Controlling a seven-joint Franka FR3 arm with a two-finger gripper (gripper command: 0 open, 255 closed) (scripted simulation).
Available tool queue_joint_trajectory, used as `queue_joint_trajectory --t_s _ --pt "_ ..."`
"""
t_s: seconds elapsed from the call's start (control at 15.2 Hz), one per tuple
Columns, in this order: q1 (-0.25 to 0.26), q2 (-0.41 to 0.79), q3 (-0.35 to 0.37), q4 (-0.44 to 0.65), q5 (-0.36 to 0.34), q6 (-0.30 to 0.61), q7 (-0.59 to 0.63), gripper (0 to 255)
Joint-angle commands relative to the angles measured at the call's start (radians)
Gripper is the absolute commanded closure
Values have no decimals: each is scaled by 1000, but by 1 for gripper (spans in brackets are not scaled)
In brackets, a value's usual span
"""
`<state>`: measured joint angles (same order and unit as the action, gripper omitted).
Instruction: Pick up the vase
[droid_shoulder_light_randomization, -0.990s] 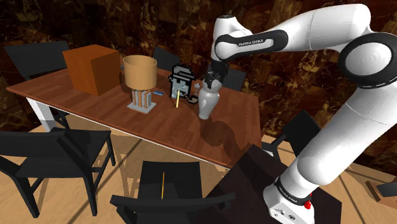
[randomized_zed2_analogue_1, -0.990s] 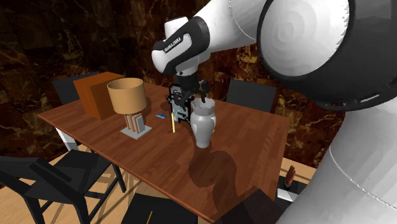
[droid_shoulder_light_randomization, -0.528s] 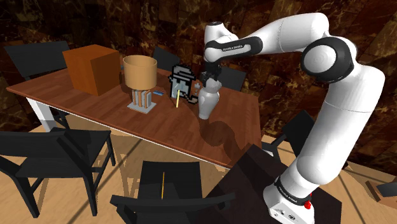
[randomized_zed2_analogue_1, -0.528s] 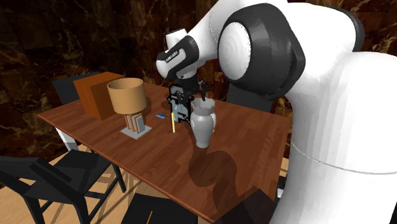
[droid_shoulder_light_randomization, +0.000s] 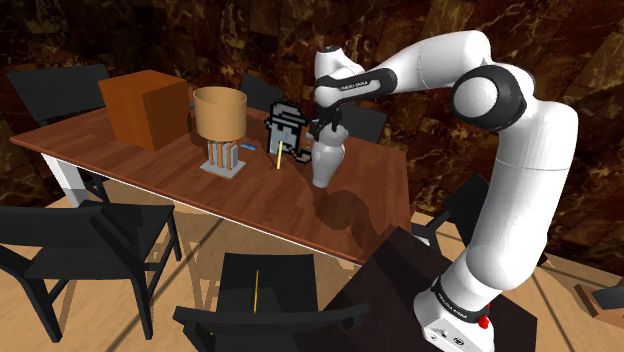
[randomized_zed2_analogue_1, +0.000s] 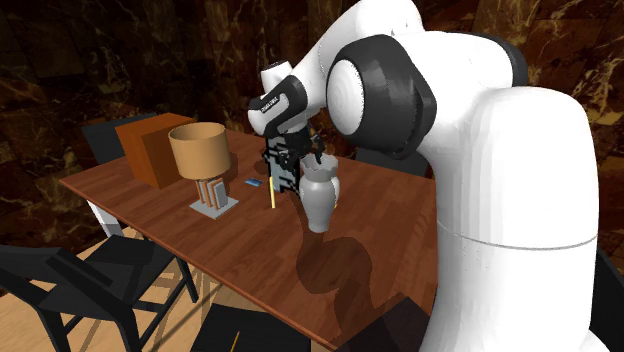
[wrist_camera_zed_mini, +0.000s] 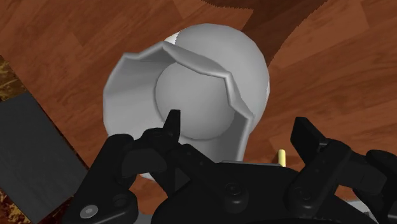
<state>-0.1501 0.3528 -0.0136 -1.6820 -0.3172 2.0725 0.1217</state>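
- The gripper (wrist_camera_zed_mini: 242, 130) is open: its two black fingers stand well apart. One fingertip (wrist_camera_zed_mini: 172, 122) hangs over the vase's mouth and the other sits outside the wall, so the rim lies between them. I cannot tell whether either one touches it, and nothing is clasped.
- In the shoulder view the gripper (droid_shoulder_light_randomization: 325, 128) sits at 12 o'clock of the vase (droid_shoulder_light_randomization: 324, 162), right at its mouth. In the second exterior view the gripper (randomized_zed2_analogue_1: 312, 162) is at the rim, at about 11 o'clock of the body.
- The vase (wrist_camera_zed_mini: 197, 89) is plain grey-white with a faceted, flared lip. It stands upright (randomized_zed2_analogue_1: 318, 205) on the brown wooden table (droid_shoulder_light_randomization: 200, 195).
- A thin yellow stick (droid_shoulder_light_randomization: 279, 157) stands at 9 o'clock of the vase in the shoulder view, near it.
- A blocky grey-and-black object (droid_shoulder_light_randomization: 285, 127) is at 10 o'clock, just beyond the stick.
- Farther out along 10 o'clock are a tan cylinder on a small stand (droid_shoulder_light_randomization: 220, 115) and then a brown box (droid_shoulder_light_randomization: 145, 108), well apart from the vase.
- A black chair (droid_shoulder_light_randomization: 90, 240) is at 8 o'clock, off the table's edge.
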Motion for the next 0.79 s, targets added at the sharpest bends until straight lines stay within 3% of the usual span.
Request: queue_joint_trajectory --t_s 0.0,0.13,0.2,0.73 --pt "-1 14 -1 -16 -5 29 9 0" --pt "-1 14 -1 -16 -5 29 9 0" --pt "-1 12 -2 -19 -5 31 8 255" --pt "-1 12 -1 -18 -5 30 8 255"
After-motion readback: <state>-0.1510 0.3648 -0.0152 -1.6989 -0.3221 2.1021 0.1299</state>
